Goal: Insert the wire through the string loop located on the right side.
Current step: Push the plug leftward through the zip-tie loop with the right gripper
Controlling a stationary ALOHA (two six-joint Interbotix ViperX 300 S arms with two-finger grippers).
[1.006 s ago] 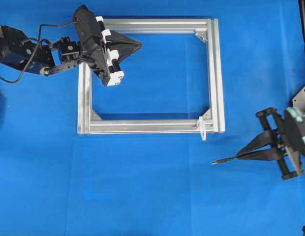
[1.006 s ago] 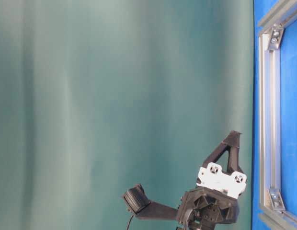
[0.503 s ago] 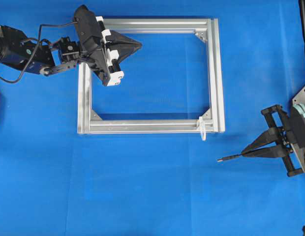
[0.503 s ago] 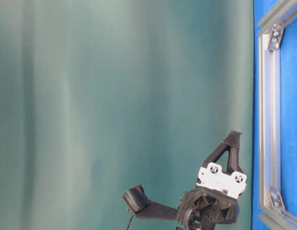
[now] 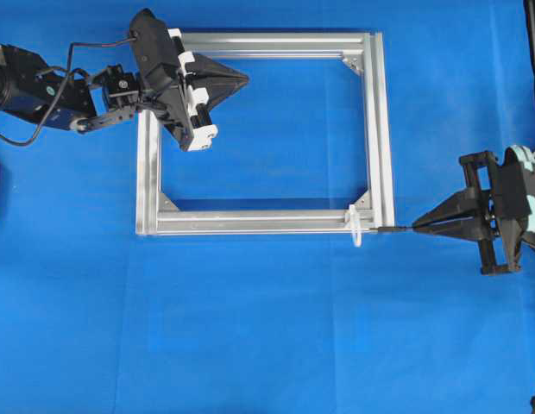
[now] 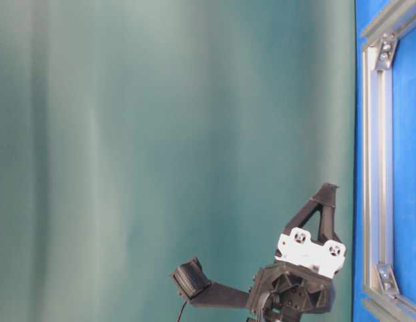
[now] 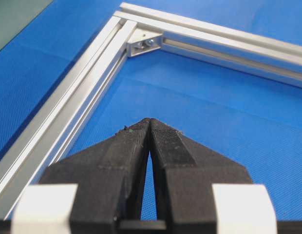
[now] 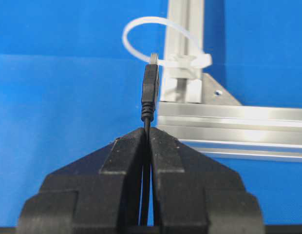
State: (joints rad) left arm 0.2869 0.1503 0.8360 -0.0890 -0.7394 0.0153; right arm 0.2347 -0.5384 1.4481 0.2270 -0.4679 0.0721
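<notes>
One end effector [image 8: 146, 134], the right, pinches the wire [image 8: 150, 87], its plug overlapping the string loop [image 8: 156, 41].

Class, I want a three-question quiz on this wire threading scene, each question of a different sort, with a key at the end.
1. True or false: the right gripper is shut on the wire.
2. The string loop hangs at which frame corner in the overhead view? A. top left B. bottom right C. top right
3. Fill in: the left gripper has its fingers ____ and holds nothing.

Key
1. True
2. B
3. closed
</notes>
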